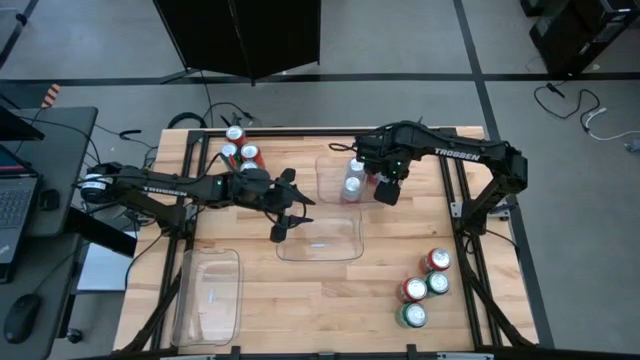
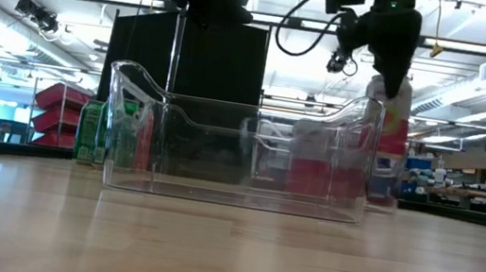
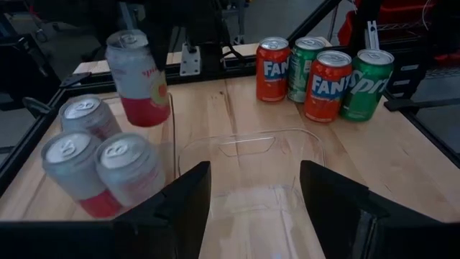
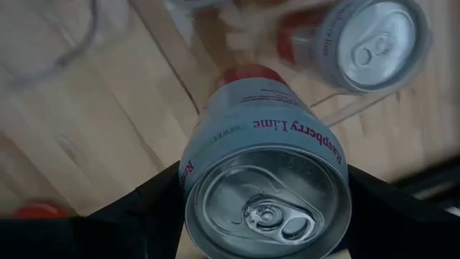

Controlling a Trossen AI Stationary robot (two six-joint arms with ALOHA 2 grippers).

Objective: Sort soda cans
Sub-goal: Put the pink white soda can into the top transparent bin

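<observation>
Left gripper (image 1: pixel 283 215) hovers centre frame over a clear bin (image 1: pixel 320 240), fingers spread and holding nothing. Right of it, upper centre, the right gripper (image 1: pixel 385 186) has its fingers clamped on a silver-white can (image 4: pixel 266 173), top toward the wrist camera, long axis about upright, lifted above the table (image 1: pixel 350 300) beside three matching cans (image 1: pixel 353 180).

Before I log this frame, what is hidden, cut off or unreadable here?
- Right gripper, right wrist view: the held raspberry-lime can fills the frame and covers the fingertips.
- Cans in the far bin, high view: the right arm covers part of them, so no sure count.
- Green can, low view: label unreadable behind the clear middle bin.
- Left gripper, high view: nothing visibly held.
</observation>
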